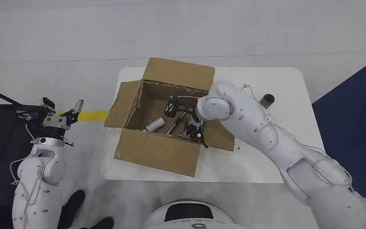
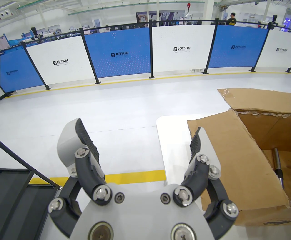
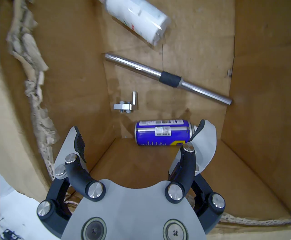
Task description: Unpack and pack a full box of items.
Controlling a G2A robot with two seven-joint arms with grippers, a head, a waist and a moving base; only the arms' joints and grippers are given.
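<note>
An open cardboard box (image 1: 157, 151) stands on the white table (image 1: 269, 160). Inside lie a white bottle (image 3: 138, 18), a shiny metal rod (image 3: 168, 78) with a black sleeve, a small metal bracket (image 3: 127, 104) and a blue spray can (image 3: 162, 135). My right gripper (image 3: 139, 126) hangs open inside the box just above the blue can, holding nothing; from above the right gripper (image 1: 194, 131) sits near the box's right wall. My left gripper (image 2: 138, 125) is open and empty, out past the table's left edge (image 1: 64, 113), beside the box's flap (image 2: 238, 159).
A dark cylinder (image 1: 267, 101) stands on the table to the right of the box. The box's four flaps are folded outward, with torn edges. A dark rack (image 2: 20, 191) sits on the floor to the left of the table.
</note>
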